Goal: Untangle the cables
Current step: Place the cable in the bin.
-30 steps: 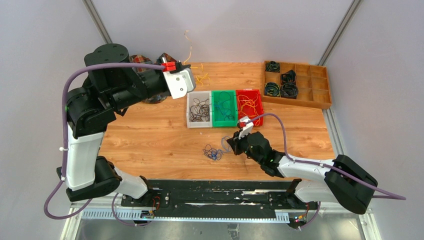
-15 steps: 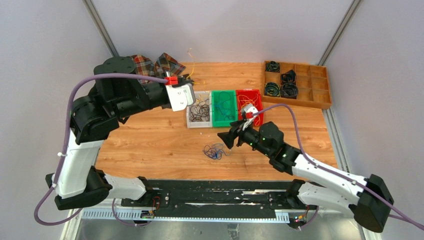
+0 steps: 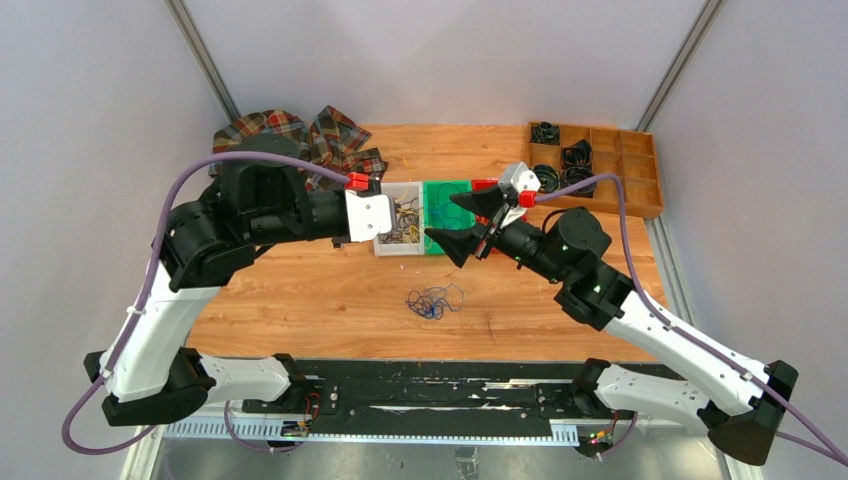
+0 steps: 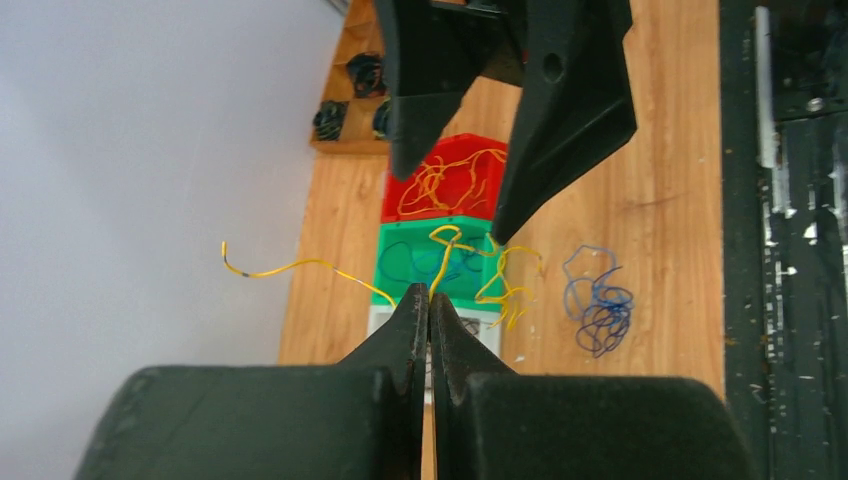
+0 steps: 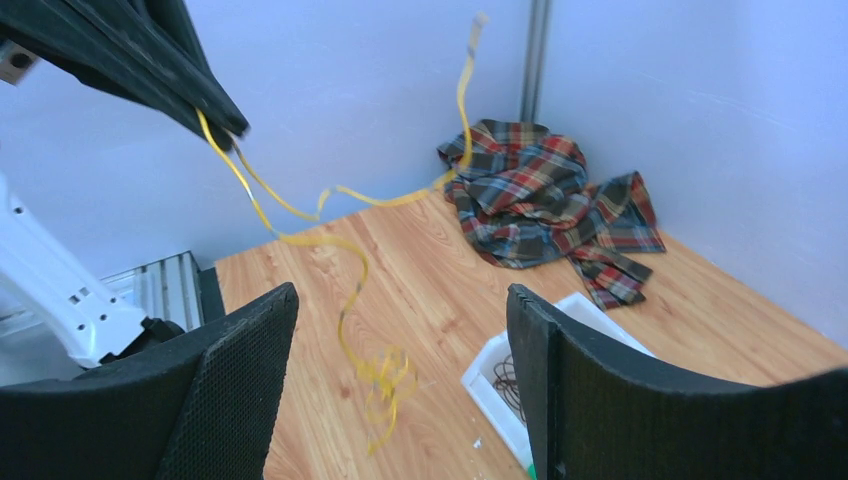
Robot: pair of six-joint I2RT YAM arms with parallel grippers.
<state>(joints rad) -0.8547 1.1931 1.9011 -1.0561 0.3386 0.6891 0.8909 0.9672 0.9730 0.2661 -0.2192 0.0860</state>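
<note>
L gripper (image 4: pixel 429 295), tips pinched on a yellow cable (image 4: pixel 300 265), has swung in over the white bin while R gripper (image 3: pixel 440 218), spread wide, has risen from beside the blue tangle (image 3: pixel 432 302) lying just near of the green bin, so prob. a handover is next.

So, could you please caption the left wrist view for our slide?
Left gripper shut on a yellow cable, with the open right gripper opposite.
</note>
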